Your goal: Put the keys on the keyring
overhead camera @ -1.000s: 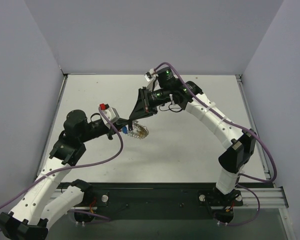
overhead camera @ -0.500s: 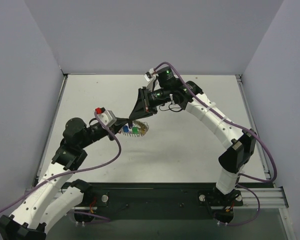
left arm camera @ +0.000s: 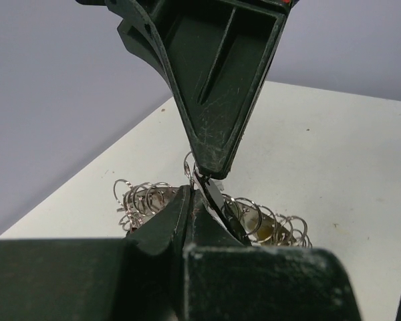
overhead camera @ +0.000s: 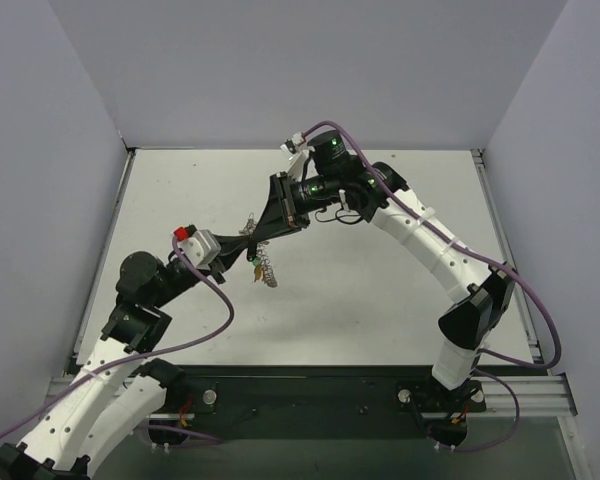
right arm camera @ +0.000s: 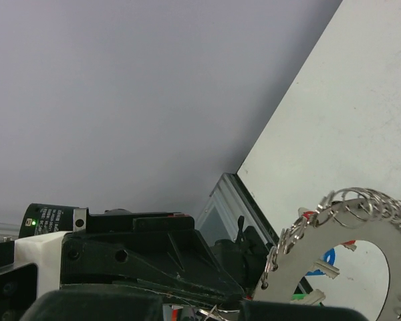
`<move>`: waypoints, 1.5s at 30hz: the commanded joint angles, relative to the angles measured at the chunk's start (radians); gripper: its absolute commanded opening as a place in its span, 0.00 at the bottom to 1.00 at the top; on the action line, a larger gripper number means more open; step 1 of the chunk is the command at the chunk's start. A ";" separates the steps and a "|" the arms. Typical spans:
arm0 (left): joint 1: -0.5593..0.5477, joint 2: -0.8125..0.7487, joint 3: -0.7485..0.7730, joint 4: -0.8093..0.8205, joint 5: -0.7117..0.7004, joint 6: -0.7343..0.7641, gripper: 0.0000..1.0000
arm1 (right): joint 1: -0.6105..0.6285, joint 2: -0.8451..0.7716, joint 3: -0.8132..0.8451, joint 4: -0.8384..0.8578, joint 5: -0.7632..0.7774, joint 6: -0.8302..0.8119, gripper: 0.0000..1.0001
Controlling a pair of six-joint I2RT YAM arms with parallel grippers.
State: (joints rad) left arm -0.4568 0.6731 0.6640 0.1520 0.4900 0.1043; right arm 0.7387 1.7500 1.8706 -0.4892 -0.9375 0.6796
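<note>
In the overhead view the left gripper [overhead camera: 240, 244] and the right gripper [overhead camera: 255, 237] are meeting tip to tip just left of the frame's centre, above the table [overhead camera: 380, 300]. Both claws are pressed together, the left one pinching the keyring [overhead camera: 262, 267] at its rim. The ring is hanging edge-on just below the tips.

In the left wrist view the right gripper's point is coming down from the top of the frame onto the left fingers [left arm camera: 167, 224], and the ring's wire loops [left arm camera: 144, 199] are spreading to either side.

In the right wrist view the keyring is filling the lower right corner, and the keys [right arm camera: 329, 258] are showing through its hole in red, blue and green.

Bare table is lying open across the right half of the overhead view. The left wall [overhead camera: 50, 200] is standing close beside the left arm [overhead camera: 140, 285].
</note>
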 commanded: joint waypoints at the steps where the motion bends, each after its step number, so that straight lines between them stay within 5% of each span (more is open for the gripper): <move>1: -0.002 -0.029 -0.032 0.121 -0.007 -0.043 0.00 | 0.033 -0.070 0.059 0.040 -0.106 0.003 0.08; 19: -0.002 -0.113 -0.247 0.532 0.056 -0.370 0.00 | 0.044 -0.078 0.078 0.032 -0.067 0.018 0.20; 27: -0.002 -0.125 -0.264 0.514 0.050 -0.376 0.00 | 0.041 -0.092 0.035 0.029 -0.030 -0.006 0.24; 36: 0.000 -0.113 -0.230 0.397 -0.008 -0.382 0.00 | 0.010 -0.155 -0.086 0.002 0.084 -0.110 0.49; 42: 0.003 -0.072 -0.159 0.246 -0.132 -0.431 0.00 | -0.010 -0.217 -0.194 -0.003 0.238 -0.207 0.78; 45: 0.010 -0.027 -0.109 0.140 -0.165 -0.451 0.06 | -0.025 -0.225 -0.246 -0.005 0.296 -0.242 0.83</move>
State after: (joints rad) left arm -0.4561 0.6064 0.4583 0.4366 0.4126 -0.2993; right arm 0.7296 1.5726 1.6772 -0.4919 -0.7578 0.5144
